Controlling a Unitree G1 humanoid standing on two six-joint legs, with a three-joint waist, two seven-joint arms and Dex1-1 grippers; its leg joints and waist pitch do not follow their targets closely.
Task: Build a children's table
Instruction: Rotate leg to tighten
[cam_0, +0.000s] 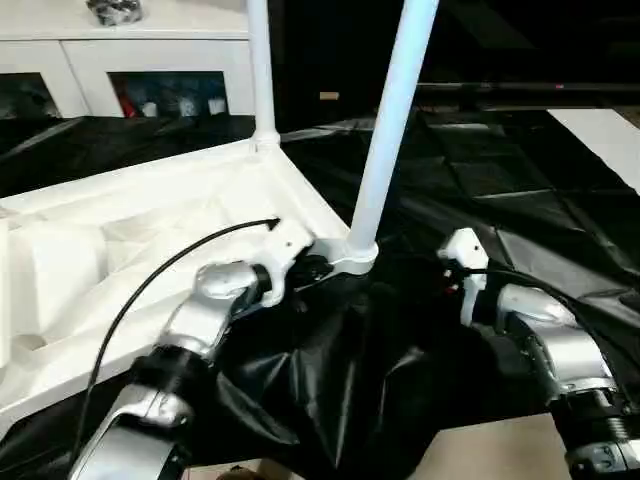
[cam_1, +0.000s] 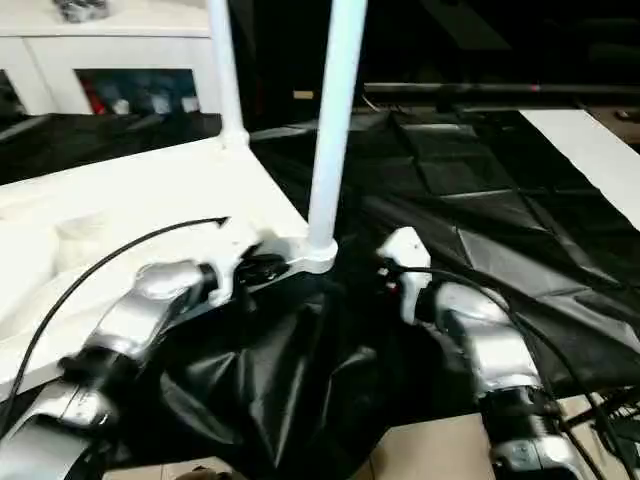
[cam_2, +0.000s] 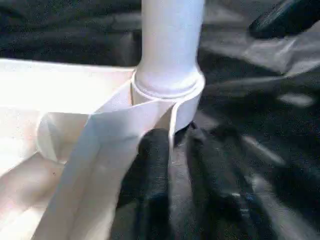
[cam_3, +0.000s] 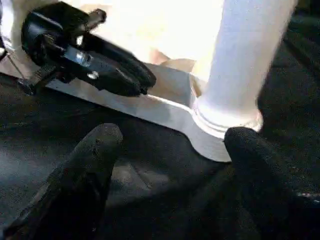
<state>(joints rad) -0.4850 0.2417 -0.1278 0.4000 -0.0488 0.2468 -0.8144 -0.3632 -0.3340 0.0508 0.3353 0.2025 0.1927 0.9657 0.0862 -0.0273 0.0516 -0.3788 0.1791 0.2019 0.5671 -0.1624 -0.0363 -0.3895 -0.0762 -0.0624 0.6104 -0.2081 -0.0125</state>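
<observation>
I have the children's table top (cam_0: 150, 240) lying upside down on a black sheet (cam_0: 480, 190), ribbed underside up. Two white legs are seated: the near leg (cam_0: 385, 140) stands in the corner socket (cam_0: 352, 256) closest to me, and a second leg (cam_0: 260, 70) rises from the socket behind it along the same edge. I judge the job about half done; two more legs remain for the other corners, which lie beyond what I can see, and I see no spare legs from here.

My left gripper (cam_0: 312, 268) sits against the table rim just beside the near socket, its fingers (cam_2: 152, 165) only slightly parted astride the rim wall; whether they are actually pinching it I cannot tell. My right gripper (cam_3: 170, 165) hangs open just on the other side of that socket, touching nothing.

Behind the table stands a white cabinet (cam_0: 150, 50).
</observation>
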